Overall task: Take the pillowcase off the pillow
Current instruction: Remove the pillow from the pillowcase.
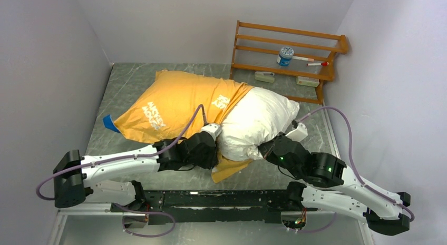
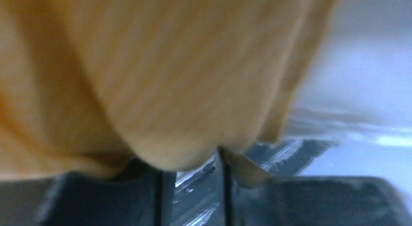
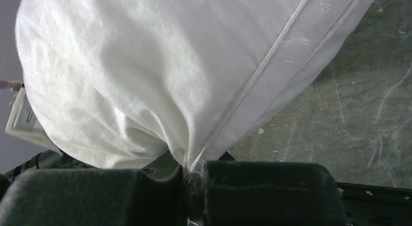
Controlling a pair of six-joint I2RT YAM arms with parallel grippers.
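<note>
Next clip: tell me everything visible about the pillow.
The pillow is plump and plain white, made of soft-looking cloth with a piped seam along its edge. Its right part is held up off the table, bare and wrinkled, the rest inside the orange-yellow pillowcase. The right gripper pinches its near corner at the seam between shut fingers.

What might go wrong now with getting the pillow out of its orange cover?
1. The left gripper is still closing, and the pillowcase hangs loose at its fingers, not pinched. A pull on the pillow could drag the case along with it.
2. The right gripper pinches only the pillow's thin seam edge, so that edge might slip out.
</note>
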